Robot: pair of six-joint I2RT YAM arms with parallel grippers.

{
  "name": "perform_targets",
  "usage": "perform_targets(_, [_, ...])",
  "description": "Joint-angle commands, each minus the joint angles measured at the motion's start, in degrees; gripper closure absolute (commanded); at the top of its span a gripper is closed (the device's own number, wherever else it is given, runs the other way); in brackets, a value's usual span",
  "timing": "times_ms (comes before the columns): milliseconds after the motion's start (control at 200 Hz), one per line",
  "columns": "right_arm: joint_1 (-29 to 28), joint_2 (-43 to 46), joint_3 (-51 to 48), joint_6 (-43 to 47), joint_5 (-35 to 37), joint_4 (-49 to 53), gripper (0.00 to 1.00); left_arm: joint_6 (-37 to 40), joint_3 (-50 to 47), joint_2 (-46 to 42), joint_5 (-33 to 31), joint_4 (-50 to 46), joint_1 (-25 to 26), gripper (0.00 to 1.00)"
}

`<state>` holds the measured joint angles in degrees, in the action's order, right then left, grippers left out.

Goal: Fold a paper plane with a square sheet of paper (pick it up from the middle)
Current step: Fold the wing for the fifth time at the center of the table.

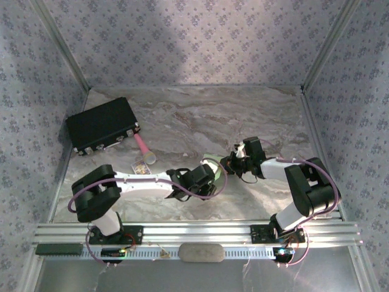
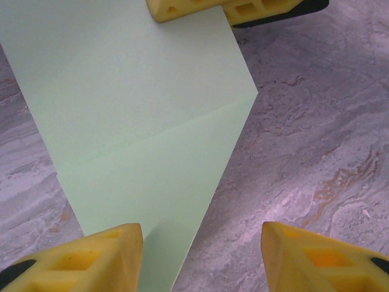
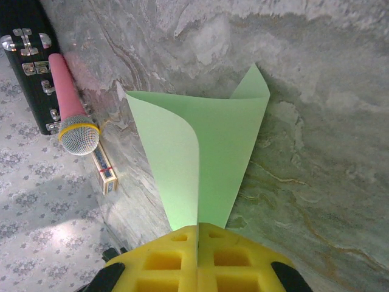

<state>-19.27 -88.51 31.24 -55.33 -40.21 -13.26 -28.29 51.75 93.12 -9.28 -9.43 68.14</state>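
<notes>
Pinched at one end, the square sheet of paper (image 3: 225,140) is held by the right fingers (image 3: 197,246), which are pressed fully together with the pale-green sheet caught in the seam between them. From that grip the sheet is fanned out over the marbled bench (image 1: 243,115), near its middle and a little toward the near edge. One side is curled upward and over, and a far corner is lifted into a small peak. In the left wrist view a single straight crease is seen running across the sheet from side to side. The left fingers (image 2: 91,258) are partly open and nothing is gripped by them. One is set right at one end of the sheet and the other over bare bench; whether the sheet is touched by the first cannot be told. The yellow tips of the right fingers are seen at the sheet's opposite end in that view. A big black box (image 1: 102,125) is placed near the far left corner of the bench. A pink microphone (image 3: 68,103) with a grey mesh head is laid just beside it, toward the middle, and a small yellowish card box (image 3: 104,167) is set close to the mesh head on its near side.
</notes>
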Motion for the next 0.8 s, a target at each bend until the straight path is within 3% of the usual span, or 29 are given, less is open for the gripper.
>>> perform_targets(0, [-0.4,0.8,1.4,-0.6,0.7,1.8,0.98,2.3,0.8,0.2,-2.3,-1.5,1.0,0.45])
perform_targets(240, [-0.6,0.9,1.4,-0.7,0.9,1.9,0.98,4.3,2.3,1.1,-4.0,-2.5,2.6,0.42])
perform_targets(335, [-0.6,1.0,1.3,-0.8,1.0,1.6,0.98,5.4,3.6,2.4,-5.9,-3.7,3.7,0.36])
perform_targets(460, [-0.7,1.0,1.2,-1.0,1.0,1.5,0.98,5.8,6.5,5.2,-10.0,-6.9,4.9,0.36])
perform_targets(795, [-0.7,1.4,1.3,-1.4,0.9,1.3,0.98,2.5,8.0,8.7,-13.7,-10.4,5.4,0.41])
